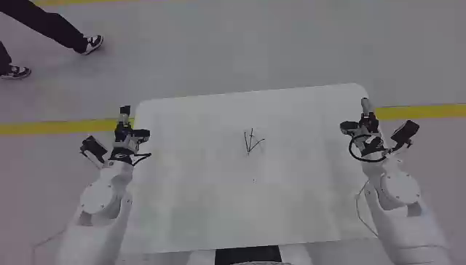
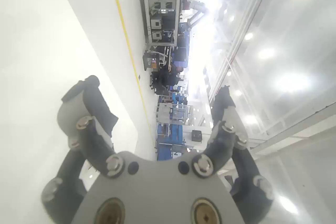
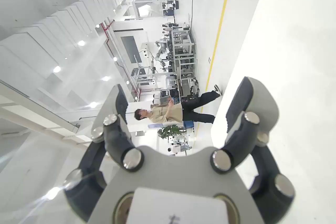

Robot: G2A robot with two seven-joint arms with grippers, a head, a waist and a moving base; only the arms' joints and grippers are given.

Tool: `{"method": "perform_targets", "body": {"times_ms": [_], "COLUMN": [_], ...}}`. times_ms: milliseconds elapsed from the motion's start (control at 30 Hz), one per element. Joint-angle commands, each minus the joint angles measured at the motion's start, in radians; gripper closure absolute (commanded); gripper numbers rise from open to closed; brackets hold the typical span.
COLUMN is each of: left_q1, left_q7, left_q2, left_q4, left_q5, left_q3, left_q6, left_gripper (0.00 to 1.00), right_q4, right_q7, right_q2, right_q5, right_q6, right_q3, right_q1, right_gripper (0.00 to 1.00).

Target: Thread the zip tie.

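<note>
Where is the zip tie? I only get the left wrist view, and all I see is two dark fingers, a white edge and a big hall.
Observer: In the top view the zip tie lies near the middle of the white table, as thin dark strands that cross.
Operator: Is my end effector close to it?
Observer: No. The left end effector is by the table's left edge, well apart from the strands.
Operator: And the other arm?
Observer: The right end effector is open and holds nothing, by the opposite edge.
</note>
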Motion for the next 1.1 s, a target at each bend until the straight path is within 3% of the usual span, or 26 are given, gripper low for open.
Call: {"method": "perform_targets", "body": {"times_ms": [0, 133, 300, 700, 733, 800, 933, 1067], "left_q1": [-0.005, 0.002, 0.019, 0.019, 0.012, -0.023, -0.08, -0.126], "left_q7": [-0.009, -0.046, -0.136, -0.136, -0.16, -0.226, -0.254, -0.295], "left_q2": [-0.001, 0.0, 0.007, 0.007, 0.008, 0.013, 0.011, 0.008], "left_q4": [-0.016, -0.05, -0.075, -0.075, -0.094, -0.115, -0.129, -0.128], "left_q5": [0.03, 0.101, 0.259, 0.259, 0.276, 0.355, 0.434, 0.532], "left_q3": [0.012, 0.043, 0.093, 0.093, 0.104, 0.131, 0.196, 0.291], "left_q6": [-0.005, 0.019, 0.076, 0.076, 0.073, 0.118, 0.161, 0.215], "left_gripper": [0.0, 0.0, 0.0, 0.0, 0.0, 0.0, 0.0, 0.0], "right_q4": [0.0, 0.0, 0.0, 0.0, 0.0, 0.0, 0.0, 0.0], "right_q7": [0.0, 0.0, 0.0, 0.0, 0.0, 0.0, 0.0, 0.0], "right_q2": [0.0, 0.0, 0.0, 0.0, 0.0, 0.0, 0.0, 0.0], "right_q5": [0.0, 0.0, 0.0, 0.0, 0.0, 0.0, 0.0, 0.0], "right_q6": [0.0, 0.0, 0.0, 0.0, 0.0, 0.0, 0.0, 0.0], "right_q3": [0.0, 0.0, 0.0, 0.0, 0.0, 0.0, 0.0, 0.0], "right_q1": [0.0, 0.0, 0.0, 0.0, 0.0, 0.0, 0.0, 0.0], "right_gripper": [0.0, 0.0, 0.0, 0.0, 0.0, 0.0, 0.0, 0.0]}}
